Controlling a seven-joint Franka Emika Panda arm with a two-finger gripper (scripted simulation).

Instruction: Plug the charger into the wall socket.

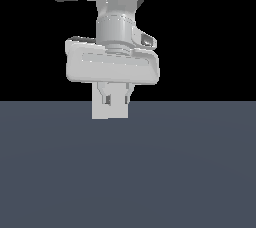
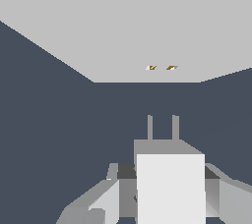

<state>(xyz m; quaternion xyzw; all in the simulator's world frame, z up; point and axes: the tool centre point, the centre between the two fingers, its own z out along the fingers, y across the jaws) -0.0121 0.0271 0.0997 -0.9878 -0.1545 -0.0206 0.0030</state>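
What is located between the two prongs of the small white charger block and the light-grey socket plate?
Nothing: in the wrist view only bare dark floor separates the small white charger block from the light-grey square socket plate.

No legible text, label, brand, number or sign appears on any surface in either the exterior view or the wrist view.

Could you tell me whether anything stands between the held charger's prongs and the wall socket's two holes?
Nothing visible does. In the wrist view the charger, clamped in the gripper, points its prongs at the wall socket, with only bare dark floor in the gap.
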